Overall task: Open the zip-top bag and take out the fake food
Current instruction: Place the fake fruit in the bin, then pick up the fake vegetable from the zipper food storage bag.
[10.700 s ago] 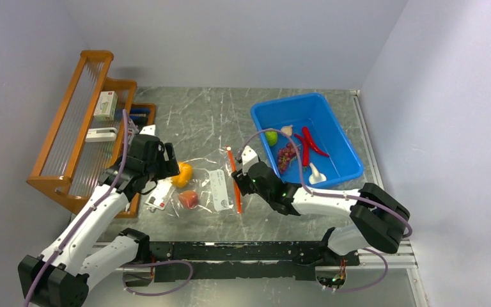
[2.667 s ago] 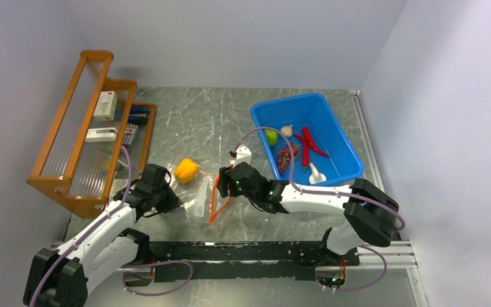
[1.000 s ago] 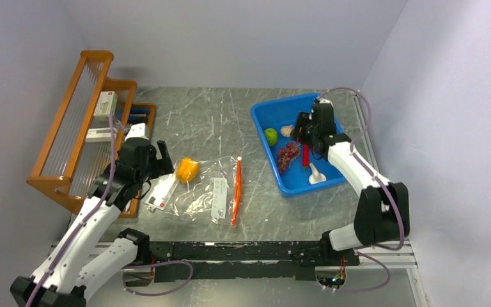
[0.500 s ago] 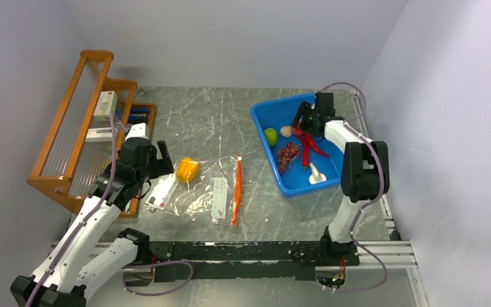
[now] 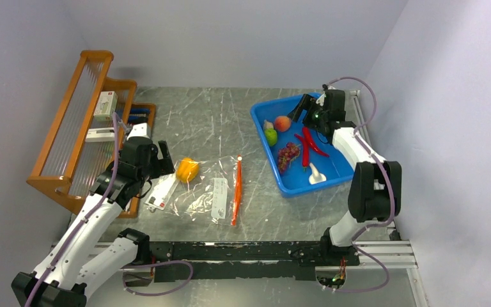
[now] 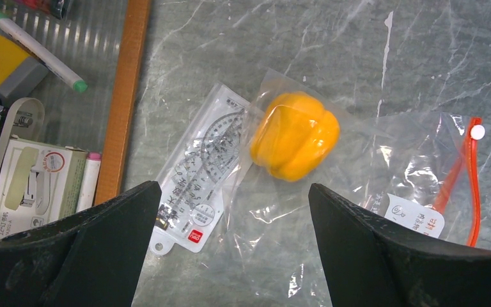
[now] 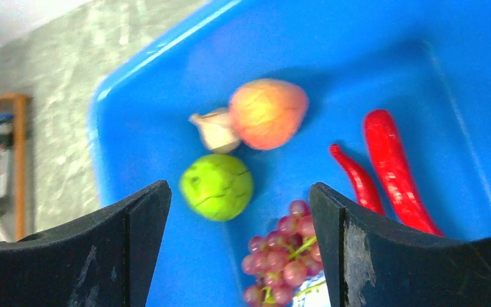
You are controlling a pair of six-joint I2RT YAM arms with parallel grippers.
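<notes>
The zip-top bag (image 5: 212,192) (image 6: 332,217) lies flat on the table, its orange-red zip strip (image 5: 236,192) (image 6: 470,185) at the right end. An orange-yellow bell pepper (image 5: 187,170) (image 6: 294,135) sits at the bag's left end with clear plastic around it. My left gripper (image 5: 158,157) (image 6: 233,211) hovers open just above and left of the pepper, holding nothing. The peach (image 5: 282,123) (image 7: 268,114), garlic (image 7: 216,130), lime (image 5: 271,136) (image 7: 217,187), grapes (image 5: 287,155) (image 7: 284,256), chillies (image 5: 310,146) (image 7: 393,169) and a white piece (image 5: 316,173) lie in the blue bin (image 5: 294,101) (image 7: 358,51). My right gripper (image 5: 307,110) (image 7: 238,217) hangs open above them, empty.
A flat white card packet (image 5: 160,194) (image 6: 198,173) with red marks lies under the bag's left corner. A wooden rack (image 5: 70,128) (image 6: 131,96) with stationery stands along the left wall. The bin sits near the right wall.
My right gripper has opened wider and drawn back towards the bin's far corner. The peach now lies free beside the garlic. The left arm and bag have not moved.
</notes>
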